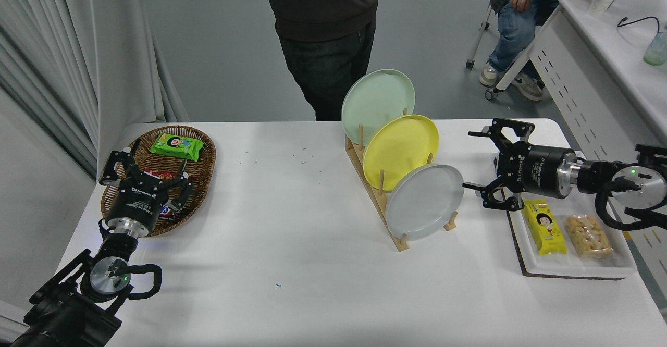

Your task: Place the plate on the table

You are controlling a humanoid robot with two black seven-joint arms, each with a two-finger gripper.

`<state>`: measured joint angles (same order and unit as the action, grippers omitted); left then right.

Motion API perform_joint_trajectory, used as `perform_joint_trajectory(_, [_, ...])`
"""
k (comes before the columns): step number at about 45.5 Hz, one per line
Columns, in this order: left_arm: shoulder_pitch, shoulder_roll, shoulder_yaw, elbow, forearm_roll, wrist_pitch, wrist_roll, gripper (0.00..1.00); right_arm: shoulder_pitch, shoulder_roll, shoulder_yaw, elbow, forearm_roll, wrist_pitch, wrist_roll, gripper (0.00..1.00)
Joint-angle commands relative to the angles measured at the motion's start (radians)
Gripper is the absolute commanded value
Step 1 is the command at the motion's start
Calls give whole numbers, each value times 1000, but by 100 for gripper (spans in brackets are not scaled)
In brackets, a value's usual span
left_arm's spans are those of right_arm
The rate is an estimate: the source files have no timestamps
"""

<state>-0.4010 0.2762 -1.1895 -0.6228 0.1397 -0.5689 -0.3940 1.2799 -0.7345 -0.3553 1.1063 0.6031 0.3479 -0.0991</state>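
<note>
The pale grey plate (424, 201) stands on edge in the front slot of a wooden rack (383, 201) on the white table (292, 263). A yellow plate (400, 151) and a mint-green plate (378, 100) stand behind it. My right gripper (475, 160) is open and empty, pointing left, a short way right of the grey plate's rim and apart from it. My left gripper (146, 165) is open and parked over the wicker basket (200, 170) at the left.
A white tray (573, 266) with a yellow snack pack (544, 226) and a bag of nuts (589, 235) lies under my right arm. The basket holds a green pack (177, 146). A person (323, 29) stands at the far edge; another sits at the far right by a white desk.
</note>
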Motion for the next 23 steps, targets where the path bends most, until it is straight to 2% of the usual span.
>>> perform_joint_trajectory(1, [1, 0, -1, 0, 0, 0, 0, 98, 19, 59, 18, 3, 27, -119, -57, 100])
perform_joint_trajectory(23, [-1, 1, -1, 0, 0, 0, 0, 98, 58, 150, 35, -49, 3, -133, -56, 100])
